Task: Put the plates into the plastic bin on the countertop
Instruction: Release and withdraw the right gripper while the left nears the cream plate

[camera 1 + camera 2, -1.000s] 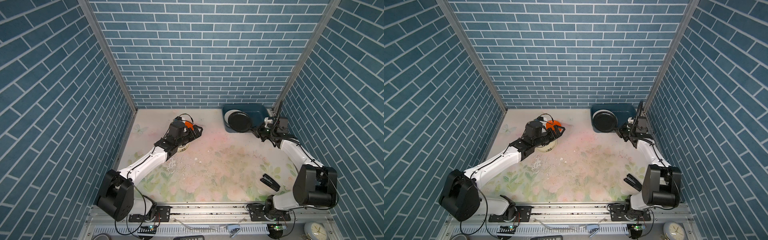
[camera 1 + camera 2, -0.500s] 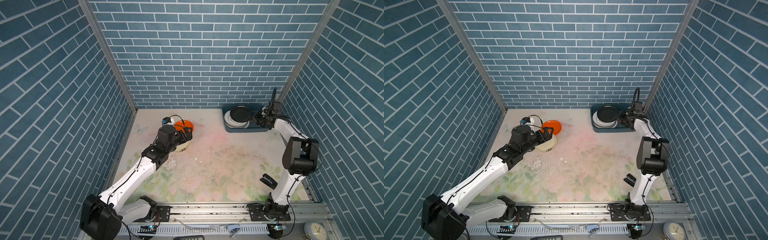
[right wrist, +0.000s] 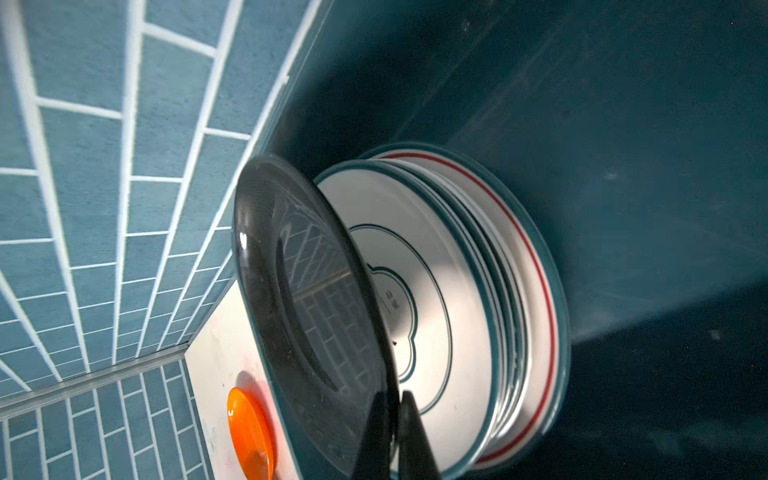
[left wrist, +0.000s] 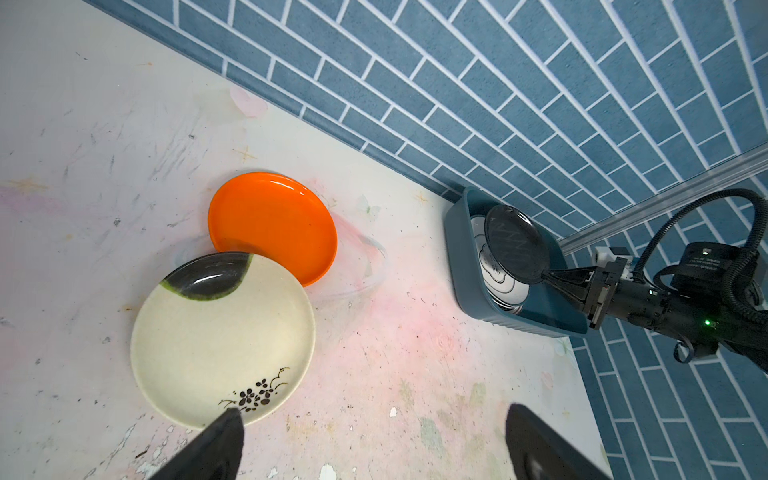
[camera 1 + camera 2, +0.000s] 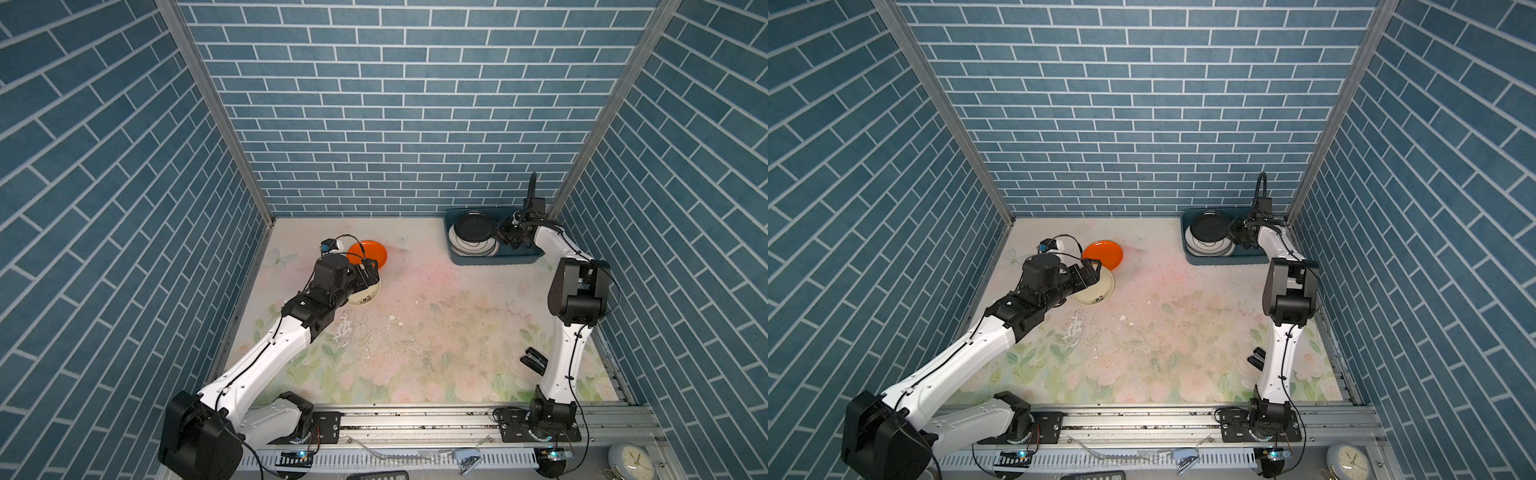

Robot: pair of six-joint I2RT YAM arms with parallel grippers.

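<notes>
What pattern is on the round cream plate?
The round cream plate: black, green-edged brush patch at one rim, small black flowers opposite; best in left wrist view.

in both top views the left arm hides part of the cream plate (image 5: 368, 296). the black plate (image 5: 474, 226) covers much of the white stack (image 5: 473, 248) in the plastic bin (image 5: 494, 261), so its count cannot be told. in a top view the right arm hides part of the black stapler (image 5: 1255, 357). the left wrist view cuts off the left gripper (image 4: 372, 409) but for two fingers (image 4: 216, 444). in the right wrist view the orange plate (image 3: 249, 428) is partly cut off by the bottom edge, and the print on the top white plate (image 3: 415, 270) is too small to read.
</notes>
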